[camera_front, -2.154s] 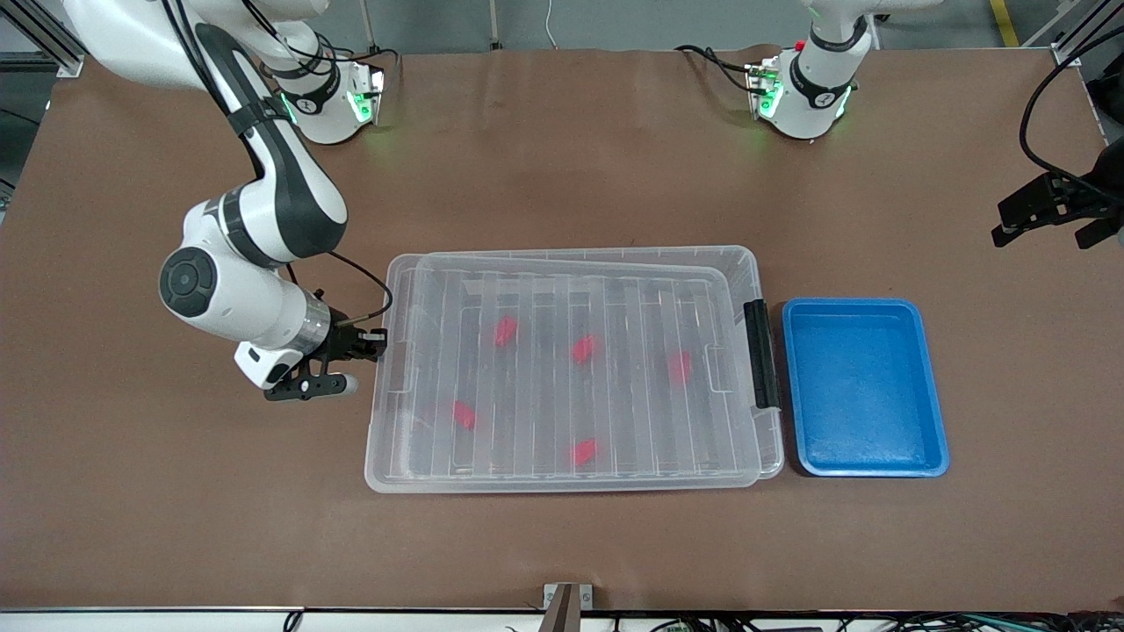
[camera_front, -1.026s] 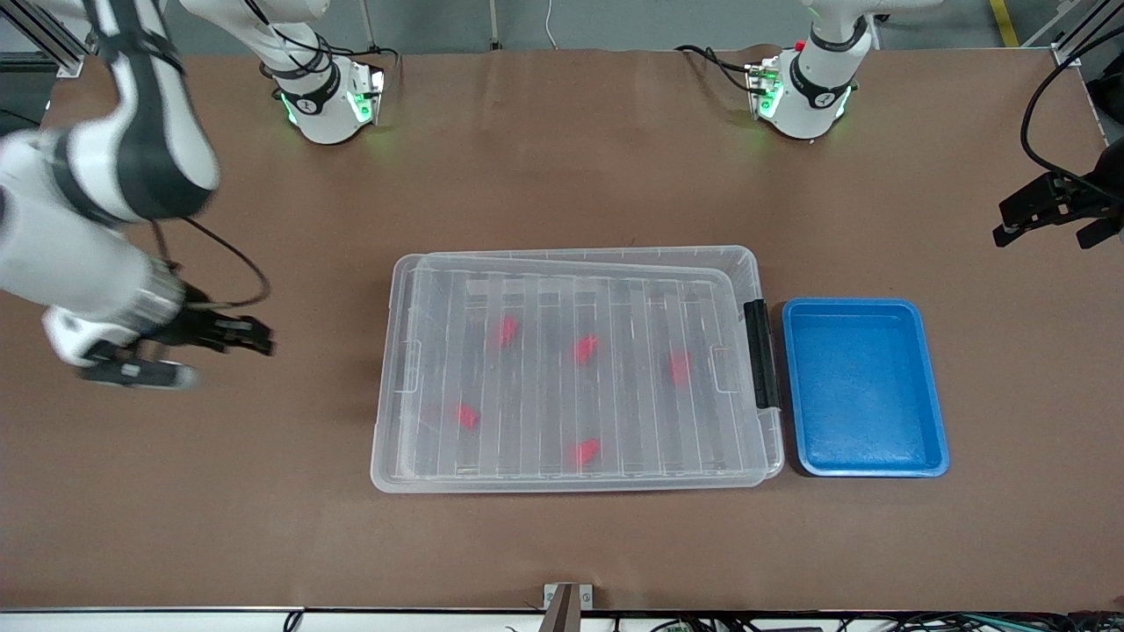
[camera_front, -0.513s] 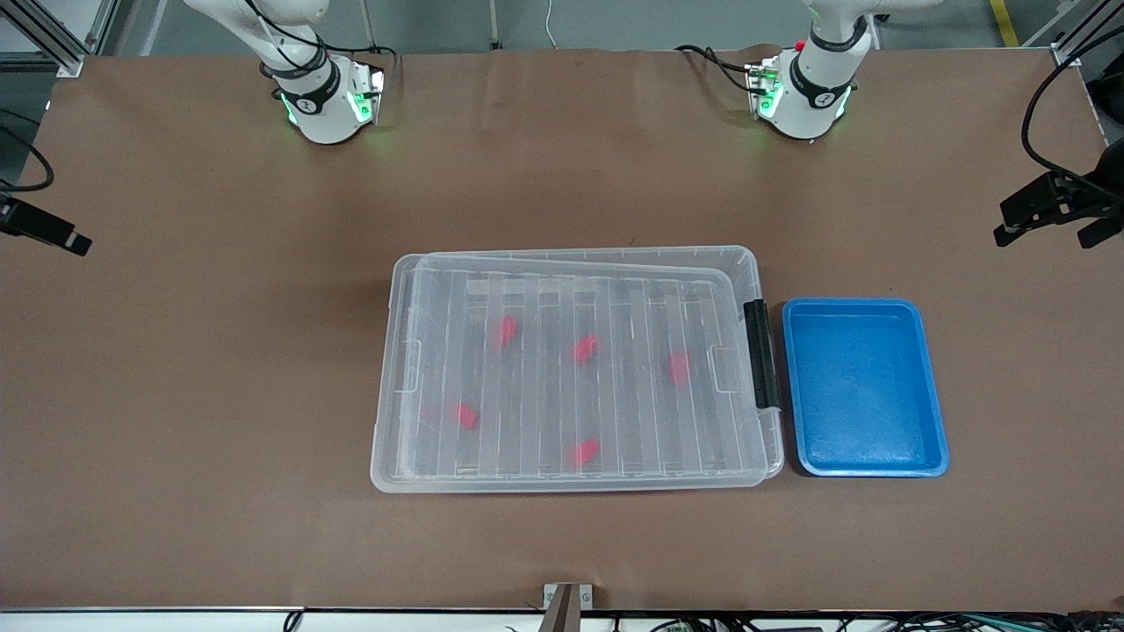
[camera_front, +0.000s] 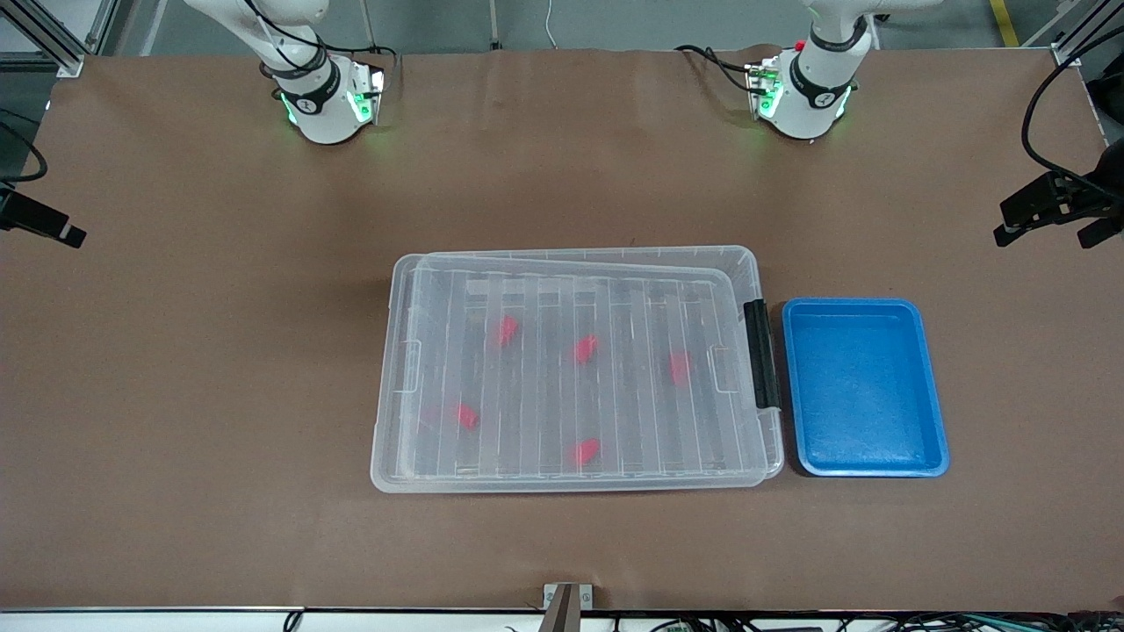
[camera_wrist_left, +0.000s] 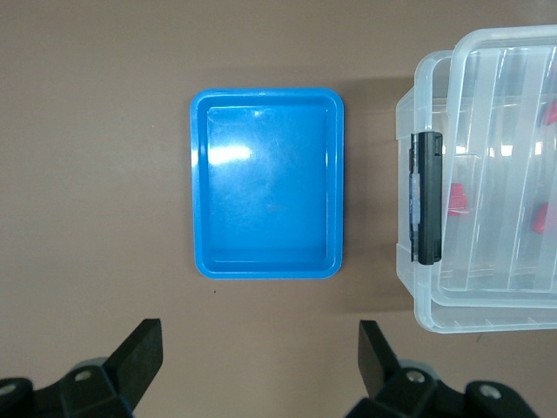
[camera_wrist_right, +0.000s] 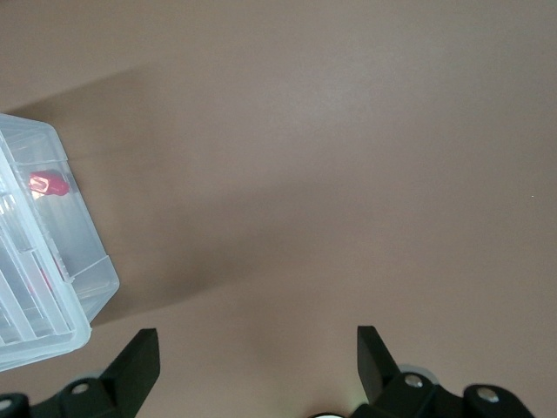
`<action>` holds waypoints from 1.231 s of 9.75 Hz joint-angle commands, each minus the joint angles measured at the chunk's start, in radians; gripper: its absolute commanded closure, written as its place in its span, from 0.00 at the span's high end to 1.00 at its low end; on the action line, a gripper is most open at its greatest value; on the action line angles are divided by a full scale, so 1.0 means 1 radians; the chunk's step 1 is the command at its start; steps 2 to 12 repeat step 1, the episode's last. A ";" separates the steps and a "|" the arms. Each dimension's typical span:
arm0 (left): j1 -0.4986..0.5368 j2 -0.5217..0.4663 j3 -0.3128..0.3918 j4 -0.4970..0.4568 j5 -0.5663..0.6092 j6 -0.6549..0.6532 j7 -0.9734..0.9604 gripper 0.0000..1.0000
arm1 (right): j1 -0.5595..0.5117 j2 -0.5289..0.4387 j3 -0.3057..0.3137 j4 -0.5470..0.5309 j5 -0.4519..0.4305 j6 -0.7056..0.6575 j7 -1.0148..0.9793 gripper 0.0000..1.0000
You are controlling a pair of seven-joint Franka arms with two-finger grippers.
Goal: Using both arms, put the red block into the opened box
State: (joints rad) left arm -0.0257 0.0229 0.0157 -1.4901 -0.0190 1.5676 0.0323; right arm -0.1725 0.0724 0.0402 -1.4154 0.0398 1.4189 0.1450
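The left tool (camera_wrist_left: 261,353) hangs with its fingers spread wide and nothing between them, up over the bare brown desk (camera_front: 219,369) at the left arm's end. Below it, toward the middle of the desk, lies the blue tray (camera_wrist_left: 266,183), and just past that the clear plastic box (camera_wrist_left: 487,183) with its black latch (camera_wrist_left: 426,197) facing the tray.

The right tool (camera_wrist_right: 258,348) is likewise released and empty, raised over the desk at the right arm's end, well apart from the box; only one corner of the box shows below it, with one red block (camera_wrist_right: 48,184) seen through the clear wall.

In the front view the box (camera_front: 575,369) sits mid-desk, its ribbed clear lid (camera_front: 571,290) lying on top, slightly askew to the rim. Five red blocks are inside, seen through the lid: one (camera_front: 507,330) and another (camera_front: 585,348) in the half farther from the front camera, one (camera_front: 680,367) near the latch (camera_front: 761,354), one (camera_front: 466,416) toward the right arm's end, and one (camera_front: 585,451) nearest the front camera. The tray (camera_front: 865,387) lies just beside the latch end, not touching the box.
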 commanded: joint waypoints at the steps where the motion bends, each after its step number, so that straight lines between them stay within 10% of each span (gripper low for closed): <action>1: 0.003 0.011 -0.006 -0.012 0.016 -0.011 -0.012 0.99 | -0.013 -0.019 0.012 -0.022 -0.006 0.015 -0.015 1.00; 12: 0.003 0.011 -0.006 -0.012 0.016 -0.011 -0.012 0.99 | -0.013 -0.019 0.012 -0.022 -0.006 0.015 -0.015 1.00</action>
